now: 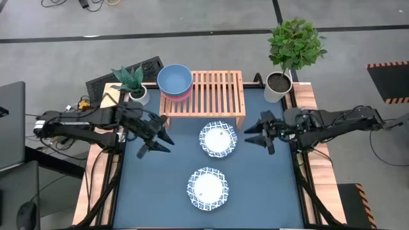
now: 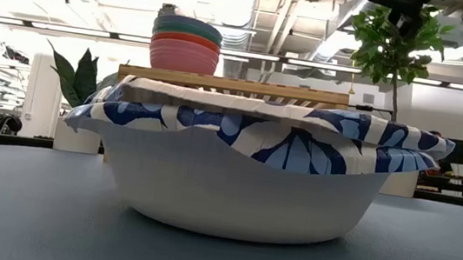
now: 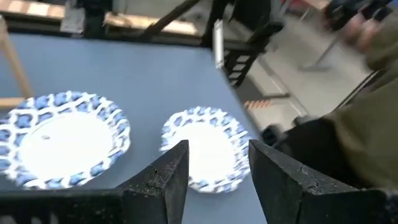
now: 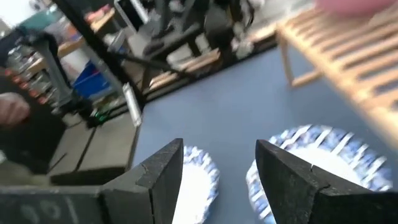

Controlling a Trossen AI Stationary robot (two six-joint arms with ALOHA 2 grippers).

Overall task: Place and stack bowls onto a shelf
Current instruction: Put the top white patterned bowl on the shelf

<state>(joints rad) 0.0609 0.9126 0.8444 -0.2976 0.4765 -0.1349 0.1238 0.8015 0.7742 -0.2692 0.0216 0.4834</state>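
Note:
Two white bowls with blue patterned rims sit upright on the blue tabletop, one mid-table (image 1: 218, 139) and one nearer the front edge (image 1: 208, 188). A teal bowl (image 1: 175, 79) is nested in a pink bowl (image 2: 184, 56) on the left end of the light-wood shelf (image 1: 214, 96). My left gripper (image 1: 158, 142) hovers open at the table's left, left of the mid-table bowl. My right gripper (image 1: 253, 133) hovers open to that bowl's right. Both wrist views show the two white bowls (image 3: 62, 137) (image 4: 320, 163) beyond open fingers that have nothing between them.
A small spiky plant in a white pot (image 1: 132, 85) stands by the shelf's left end. A taller leafy plant in a white pot (image 1: 285, 57) stands at the far right corner. The shelf's slatted middle and right part is bare.

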